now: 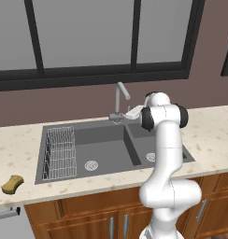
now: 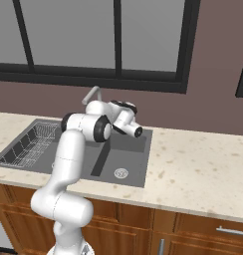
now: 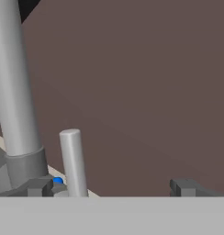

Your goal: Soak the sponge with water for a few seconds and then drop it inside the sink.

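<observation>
Yellow-brown bean-shaped sponge (image 1: 12, 184) lies on the speckled beige surface (image 1: 22, 140), well left of the fingers (image 3: 40, 187), which are spread wide, empty, flanking the slim silver faucet's handle (image 3: 73, 160) behind the dark grey double-basin sink (image 1: 102, 140).

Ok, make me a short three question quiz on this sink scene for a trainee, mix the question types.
1. True or false: the sponge lies on the counter, left of the sink.
2. Multiple choice: the wire rack sits in A) the left basin, B) the right basin, C) on the counter.
3. Fill in: the open gripper is up by the ______, its handle standing between the fingertips.

Key:
1. True.
2. A.
3. faucet.
</observation>
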